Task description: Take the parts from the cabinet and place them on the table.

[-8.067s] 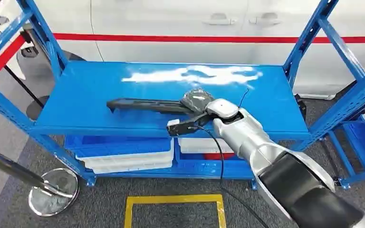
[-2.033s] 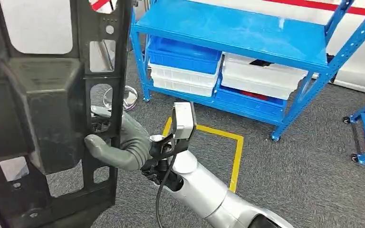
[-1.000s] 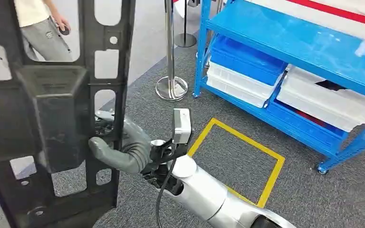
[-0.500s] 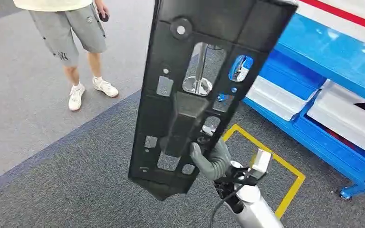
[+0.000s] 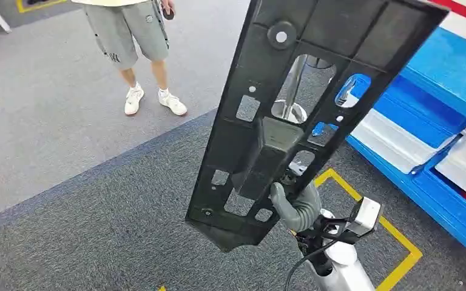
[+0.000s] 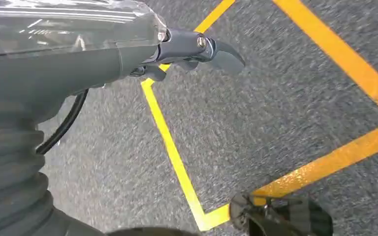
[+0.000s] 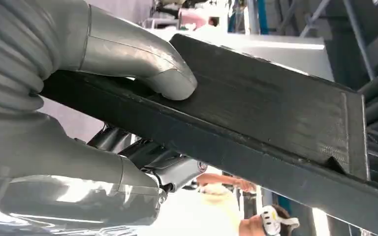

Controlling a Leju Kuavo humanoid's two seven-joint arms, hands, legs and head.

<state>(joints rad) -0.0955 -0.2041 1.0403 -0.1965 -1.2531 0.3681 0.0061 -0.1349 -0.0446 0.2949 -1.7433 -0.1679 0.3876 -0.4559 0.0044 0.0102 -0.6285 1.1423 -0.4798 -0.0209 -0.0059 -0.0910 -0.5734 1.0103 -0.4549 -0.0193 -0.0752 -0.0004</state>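
A long black plastic part (image 5: 315, 79) with several cut-outs and a boxy middle stands upright and tilted above the carpet in the head view. My right hand (image 5: 296, 206) grips it near its lower end, the silver forearm rising from the bottom edge. In the right wrist view the grey thumb (image 7: 167, 78) presses on the part's flat black bar (image 7: 275, 113), with darker fingers under it. My left hand (image 6: 128, 54) hangs over the carpet, holding nothing, fingers loosely apart.
A person (image 5: 136, 36) in grey shorts and white shoes stands at the upper left. The blue cabinet (image 5: 455, 66) with white bins (image 5: 394, 136) is at the right. Yellow floor tape (image 5: 400, 242) marks a square beside my arm. A stanchion base (image 5: 291, 112) shows through the part.
The part was lifted off the cabinet shelf and is now carried upright. The whole scene has swung as I turn; cabinet slides right, the person comes into view. My right hand keeps its hold.
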